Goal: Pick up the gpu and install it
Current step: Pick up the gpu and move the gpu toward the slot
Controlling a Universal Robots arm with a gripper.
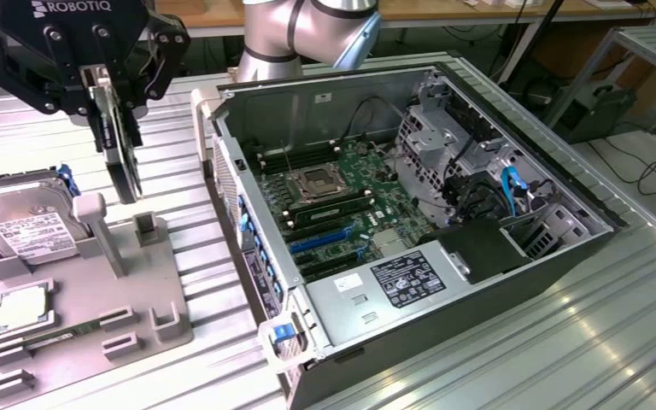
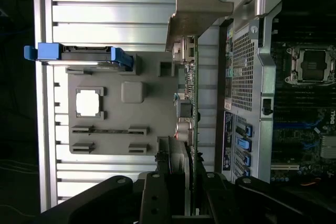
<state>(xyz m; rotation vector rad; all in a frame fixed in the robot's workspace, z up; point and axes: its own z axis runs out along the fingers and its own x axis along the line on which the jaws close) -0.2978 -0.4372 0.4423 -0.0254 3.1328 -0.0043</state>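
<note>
We see the black gripper (image 1: 109,85) at eleven o'clock in the exterior view, its fingers clamped on the top edge of the gpu (image 1: 123,162). The thin, flat card hangs edge-on to us, long axis upright, and its lower end seems to hang free above the tray (image 1: 134,290). That tray is a matte gray plastic slab with blocky posts and shallow pockets.

In the wrist view the gpu (image 2: 189,129) runs straight out from the gripper (image 2: 181,177). It shows a green board edge, small metal parts along it, and a bent silver bracket (image 2: 197,9) at the end away from the fingers.

At nine o'clock of the tray, a boxy silver hard drive (image 1: 26,226) with a white label stands on edge in blue rails. A square chip (image 1: 26,307) lies in a pocket at seven o'clock.

The open computer case (image 1: 601,231), dark sheet metal, lies from the centre toward three o'clock. Its green motherboard (image 1: 340,205) is exposed, and the case sits on a ribbed aluminium table (image 1: 601,342).
</note>
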